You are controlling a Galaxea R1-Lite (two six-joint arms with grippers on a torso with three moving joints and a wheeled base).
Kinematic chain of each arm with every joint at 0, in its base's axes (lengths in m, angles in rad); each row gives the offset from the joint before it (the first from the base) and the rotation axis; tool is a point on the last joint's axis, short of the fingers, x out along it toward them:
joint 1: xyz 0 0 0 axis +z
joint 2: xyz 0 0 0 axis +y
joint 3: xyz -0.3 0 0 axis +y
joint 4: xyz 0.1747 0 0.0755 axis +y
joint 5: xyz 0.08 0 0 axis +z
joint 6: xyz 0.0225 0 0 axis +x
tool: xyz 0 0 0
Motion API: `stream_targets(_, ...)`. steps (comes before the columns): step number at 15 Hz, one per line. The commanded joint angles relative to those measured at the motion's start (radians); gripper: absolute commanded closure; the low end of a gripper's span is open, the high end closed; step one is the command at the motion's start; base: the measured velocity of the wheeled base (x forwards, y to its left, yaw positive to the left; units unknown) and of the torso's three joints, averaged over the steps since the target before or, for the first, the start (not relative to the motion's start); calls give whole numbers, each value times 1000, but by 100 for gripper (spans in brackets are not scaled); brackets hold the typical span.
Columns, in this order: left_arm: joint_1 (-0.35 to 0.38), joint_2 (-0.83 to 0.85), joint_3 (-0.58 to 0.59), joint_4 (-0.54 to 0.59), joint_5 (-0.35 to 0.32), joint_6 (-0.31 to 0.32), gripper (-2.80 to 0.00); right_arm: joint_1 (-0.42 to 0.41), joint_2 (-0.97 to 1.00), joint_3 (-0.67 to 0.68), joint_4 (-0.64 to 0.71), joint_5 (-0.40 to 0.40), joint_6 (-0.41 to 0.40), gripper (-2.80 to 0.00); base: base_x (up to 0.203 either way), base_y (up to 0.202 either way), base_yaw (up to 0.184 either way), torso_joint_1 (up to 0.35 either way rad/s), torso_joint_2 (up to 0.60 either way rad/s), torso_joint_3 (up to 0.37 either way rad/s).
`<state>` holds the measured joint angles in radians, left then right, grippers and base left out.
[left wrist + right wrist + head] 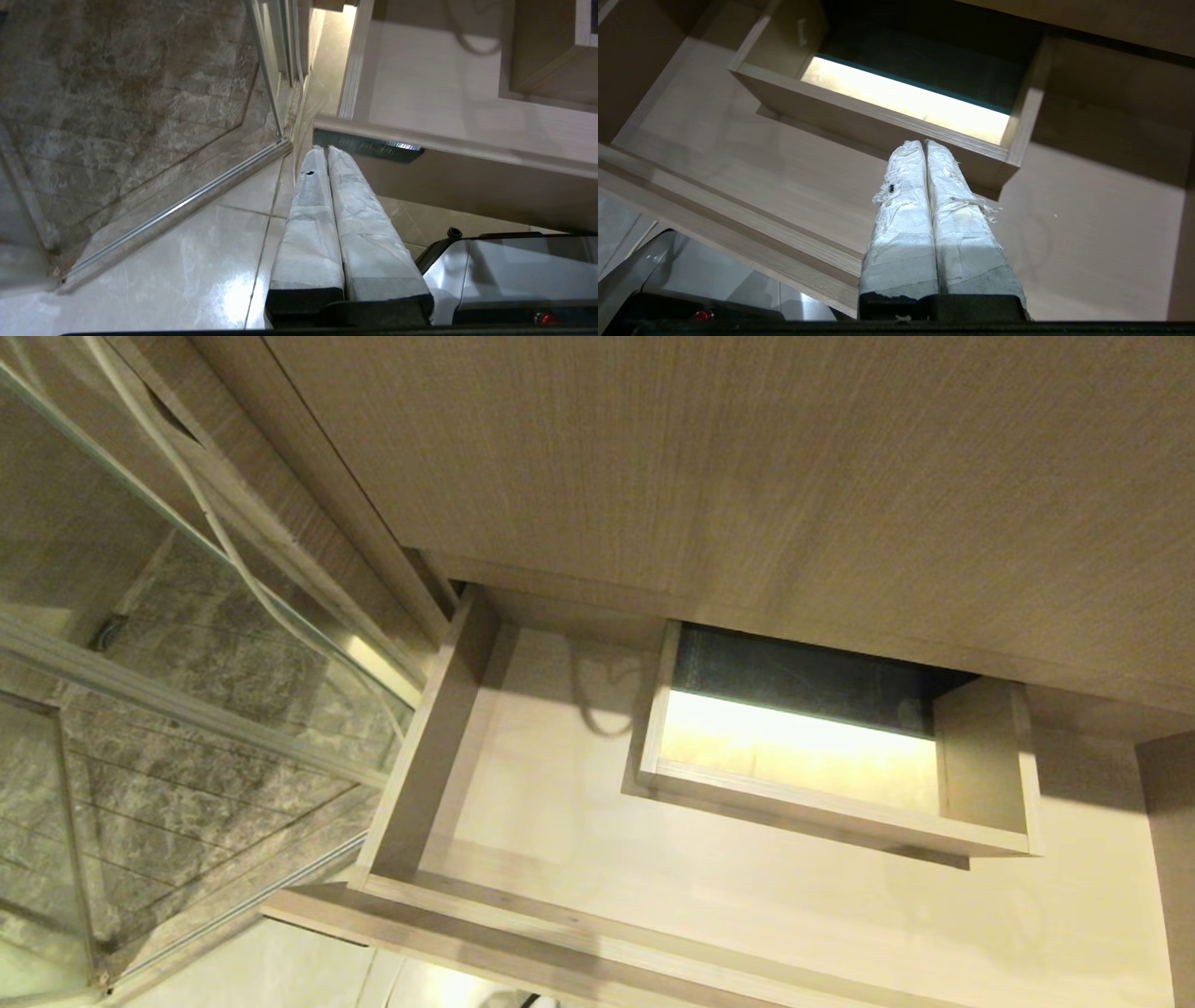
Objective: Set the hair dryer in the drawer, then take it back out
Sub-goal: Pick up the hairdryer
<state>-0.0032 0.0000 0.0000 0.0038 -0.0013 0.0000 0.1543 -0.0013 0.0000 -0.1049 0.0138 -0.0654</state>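
Left wrist view shows the left gripper point(322, 151) pressed together, empty, hanging above the tiled floor point(187, 261) beside the shower glass point(117, 93), near the drawer point(467, 144) front. Right gripper point(923, 144), likewise closed and empty, hangs over the open drawer's floor, before its box-shaped cut-out point(896, 121). No hair dryer shows anywhere.

drawer point(523, 859) pulled open — wide, shallow, light wood-grain. Its pale bottom panel is bare. Box-shaped cut-out point(840, 821) set into it toward the back, walled on three sides — dark at the rear, brightly lit patch at the bottom. Glossy tiled floor point(187, 261) below the drawer front.
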Motion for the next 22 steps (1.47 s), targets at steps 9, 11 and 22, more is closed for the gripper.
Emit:
stream_targets(9, 2, 0, 2, -1, 0, 0, 0, 1, -39, 40, 0, 0, -1, 0, 0, 0, 0, 0, 0, 0)
stream_targets(11, 2, 0, 2, -1, 0, 0, 0, 2, -39, 40, -1, 0, -1, 0, 0, 0, 0, 0, 0, 0)
stream_targets(22, 2, 0, 1, -1, 0, 0, 0, 1, -39, 40, -1, 8, -18, 0, 0, 0, 0, 0, 0, 0)
